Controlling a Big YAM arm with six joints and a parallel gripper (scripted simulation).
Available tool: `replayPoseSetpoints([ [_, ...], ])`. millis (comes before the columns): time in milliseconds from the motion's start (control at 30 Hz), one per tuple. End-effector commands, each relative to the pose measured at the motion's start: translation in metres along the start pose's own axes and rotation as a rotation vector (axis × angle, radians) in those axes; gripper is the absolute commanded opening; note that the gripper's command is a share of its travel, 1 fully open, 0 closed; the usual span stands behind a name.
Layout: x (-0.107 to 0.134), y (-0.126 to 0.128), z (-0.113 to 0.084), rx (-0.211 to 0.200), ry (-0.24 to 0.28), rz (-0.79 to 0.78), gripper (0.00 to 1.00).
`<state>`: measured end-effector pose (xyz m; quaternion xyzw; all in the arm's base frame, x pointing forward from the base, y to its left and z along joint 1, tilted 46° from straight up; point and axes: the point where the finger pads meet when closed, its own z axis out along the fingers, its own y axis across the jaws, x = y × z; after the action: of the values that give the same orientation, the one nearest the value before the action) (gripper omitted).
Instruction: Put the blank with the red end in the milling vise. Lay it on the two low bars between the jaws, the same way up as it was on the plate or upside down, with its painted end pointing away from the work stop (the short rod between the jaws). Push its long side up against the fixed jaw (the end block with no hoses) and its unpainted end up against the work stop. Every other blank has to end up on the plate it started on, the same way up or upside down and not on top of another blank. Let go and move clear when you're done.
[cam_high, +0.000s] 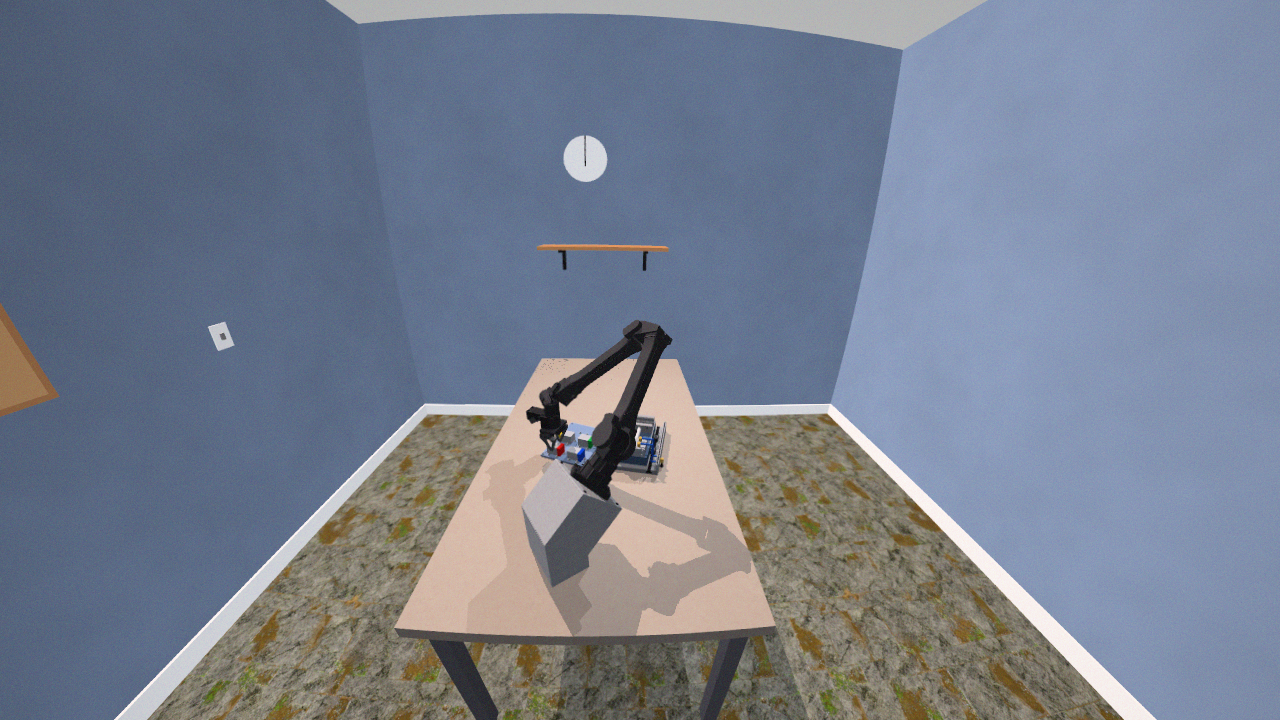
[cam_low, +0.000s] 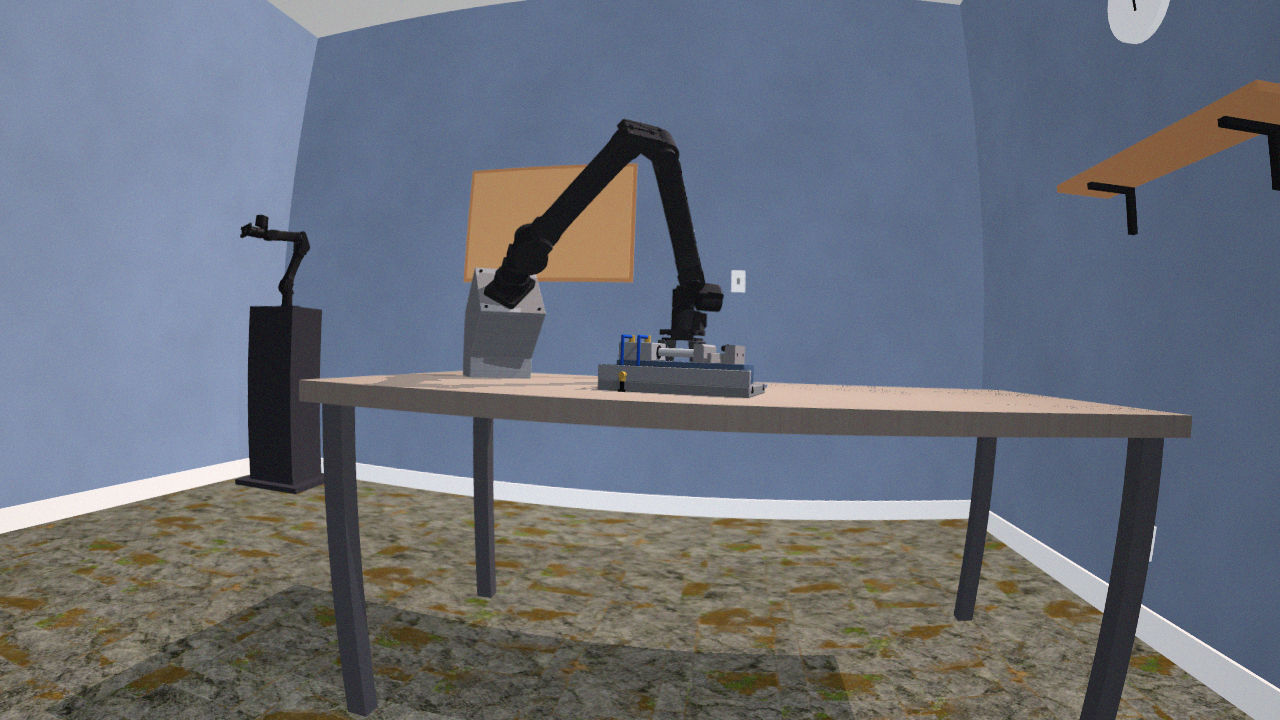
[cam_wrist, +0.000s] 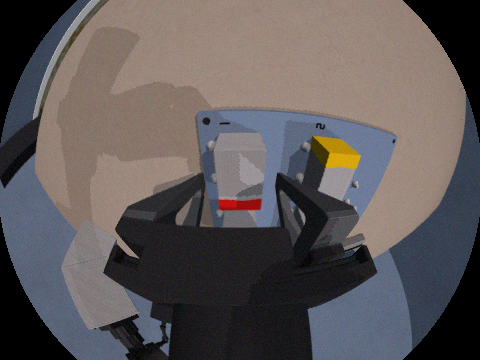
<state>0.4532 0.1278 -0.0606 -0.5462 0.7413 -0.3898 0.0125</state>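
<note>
From the top view, my arm (cam_high: 645, 376) (cam_low: 677, 214) rises from a grey stand (cam_high: 559, 514) (cam_low: 503, 335) on the table (cam_high: 483, 573) (cam_low: 895, 405) and bends down to my gripper (cam_high: 550, 444) (cam_low: 684, 345) (cam_wrist: 240, 176) at the plate (cam_high: 547, 456) (cam_wrist: 272, 150). The red blank (cam_high: 560, 449) (cam_wrist: 240, 170) is on that plate, outside the vise (cam_high: 640, 459) (cam_low: 733, 354). The blue blank (cam_high: 579, 454) and green blank (cam_high: 586, 440) are near it. My own arm partly covers the vise.

In the exterior view, the vise and its blue hoses (cam_low: 622, 351) stand in front of my fingertips, so I can't make out the blanks behind. Another arm (cam_low: 293, 259) stands on a black cabinet (cam_low: 284, 394), well apart from my table.

In the wrist view, my fingers stand open astride the red blank, gripping nothing. It lies on the plate by the "1" mark, its red end toward my palm, with small pegs (cam_wrist: 211, 146) beside it. The yellow blank (cam_wrist: 336, 179) is by the "2"; one finger reaches between the two and hides part of the yellow one.
</note>
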Motion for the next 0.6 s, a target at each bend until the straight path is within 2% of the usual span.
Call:
replayPoseSetpoints([
  [0,-0.0021,-0.0006,0.0019,0.000,-0.007,-0.009,0.64],
  [200,0.0013,-0.0002,0.0081,-0.006,0.002,-0.005,0.64],
  [567,0.0010,-0.0014,0.0067,-0.004,-0.001,-0.004,0.64],
])
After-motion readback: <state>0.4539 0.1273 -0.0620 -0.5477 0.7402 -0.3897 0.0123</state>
